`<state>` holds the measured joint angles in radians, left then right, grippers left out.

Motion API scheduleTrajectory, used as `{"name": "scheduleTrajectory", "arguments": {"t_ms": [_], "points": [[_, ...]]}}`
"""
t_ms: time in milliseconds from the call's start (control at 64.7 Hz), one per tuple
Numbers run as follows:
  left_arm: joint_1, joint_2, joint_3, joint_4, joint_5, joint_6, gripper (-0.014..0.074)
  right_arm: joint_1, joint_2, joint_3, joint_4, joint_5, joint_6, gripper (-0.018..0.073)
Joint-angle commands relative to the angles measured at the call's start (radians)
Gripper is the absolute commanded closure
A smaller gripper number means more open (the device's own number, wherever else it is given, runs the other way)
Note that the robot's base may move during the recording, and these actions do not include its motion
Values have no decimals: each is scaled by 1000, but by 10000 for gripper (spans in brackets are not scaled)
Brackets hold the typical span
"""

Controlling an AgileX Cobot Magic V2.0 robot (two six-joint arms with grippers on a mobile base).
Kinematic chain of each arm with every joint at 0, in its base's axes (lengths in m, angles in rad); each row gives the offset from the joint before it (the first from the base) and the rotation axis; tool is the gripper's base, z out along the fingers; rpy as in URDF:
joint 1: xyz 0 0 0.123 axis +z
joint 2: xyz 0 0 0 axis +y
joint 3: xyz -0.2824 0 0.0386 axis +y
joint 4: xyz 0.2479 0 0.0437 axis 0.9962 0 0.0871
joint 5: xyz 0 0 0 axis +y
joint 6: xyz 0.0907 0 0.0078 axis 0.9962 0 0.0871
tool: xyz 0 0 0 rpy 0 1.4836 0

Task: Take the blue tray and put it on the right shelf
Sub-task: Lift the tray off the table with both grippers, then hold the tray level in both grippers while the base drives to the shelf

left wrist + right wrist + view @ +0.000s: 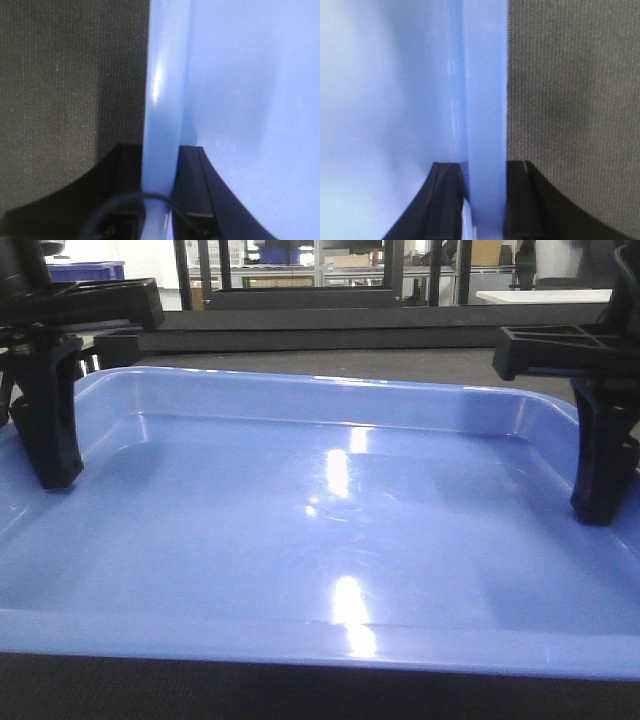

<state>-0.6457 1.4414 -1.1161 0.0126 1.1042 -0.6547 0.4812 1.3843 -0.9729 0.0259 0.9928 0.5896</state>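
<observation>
Left wrist-mounted view is showing the left gripper [160, 150] narrowly clamping the blue tray [250, 100] by its side rim, one finger inside and one outside. The right gripper [485, 165] is pinching the opposite rim likewise, probably to keep the wide tray level. Beyond each outer finger, dark woven surface [570, 100] is lying.

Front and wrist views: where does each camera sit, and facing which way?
Front: low on the robot, facing forward across the blue tray; left gripper and right gripper show at its side rims.
Left wrist: looks down its fingers astride the left rim, dark mat outside.
Right wrist: mirrors it on the right rim.
All share the tray.
</observation>
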Motion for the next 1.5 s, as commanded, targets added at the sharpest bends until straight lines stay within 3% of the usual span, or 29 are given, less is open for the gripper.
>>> {"name": "scheduleTrajectory", "arguments": {"t_ms": [0, 1484], "points": [[-13, -37, -34, -13, -25, -21, 614, 5, -39, -30, 20, -26, 6, 443], [-13, -37, -34, -13, -25, -21, 613, 5, -39, -30, 20, -17, 6, 443]]}}
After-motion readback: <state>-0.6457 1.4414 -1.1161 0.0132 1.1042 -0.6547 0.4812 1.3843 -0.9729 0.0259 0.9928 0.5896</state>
